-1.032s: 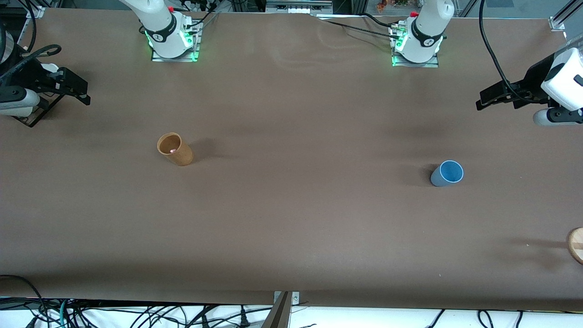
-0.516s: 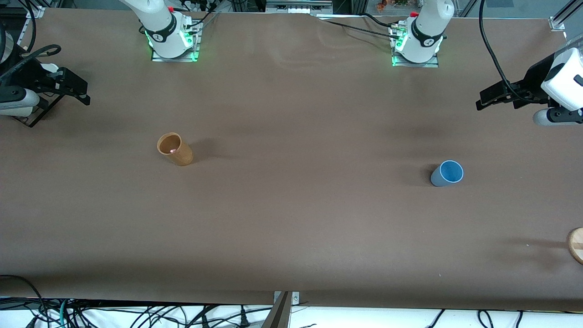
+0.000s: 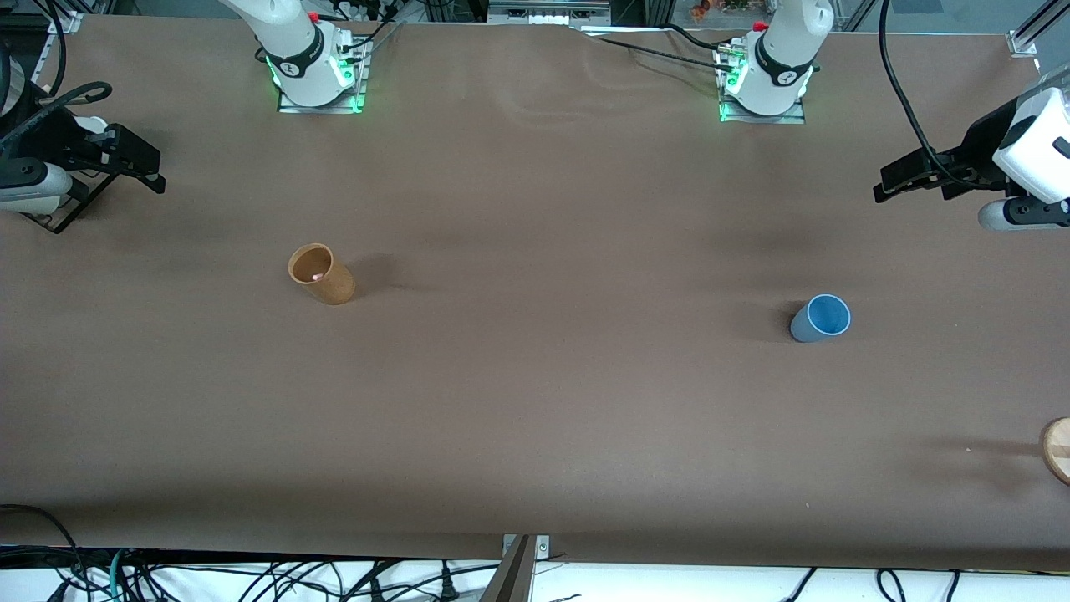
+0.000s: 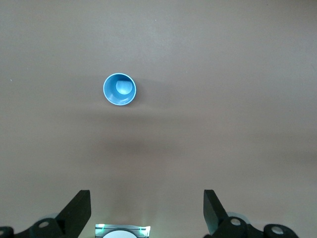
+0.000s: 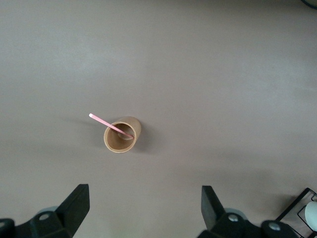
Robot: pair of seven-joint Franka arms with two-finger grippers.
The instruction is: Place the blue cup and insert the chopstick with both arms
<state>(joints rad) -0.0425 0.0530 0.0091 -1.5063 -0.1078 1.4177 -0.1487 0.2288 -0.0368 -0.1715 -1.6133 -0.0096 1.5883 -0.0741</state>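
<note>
The blue cup [image 3: 821,318] stands upright and empty toward the left arm's end of the table; it also shows in the left wrist view [image 4: 119,89]. The pinkish-red chopstick [image 5: 110,126] leans inside the orange-brown cup [image 5: 120,137], its top sticking out over the rim. In the front view only a pink spot [image 3: 316,276] shows inside that cup [image 3: 322,274]. My left gripper [image 3: 893,180] hangs high above the table, open and empty [image 4: 146,210]. My right gripper [image 3: 142,163] hangs high at the right arm's end, open and empty [image 5: 143,208].
A round wooden piece [image 3: 1057,450] lies at the table's edge at the left arm's end, nearer the front camera than the blue cup. A black frame stand [image 3: 52,219] sits at the right arm's end; it also shows in the right wrist view [image 5: 303,207].
</note>
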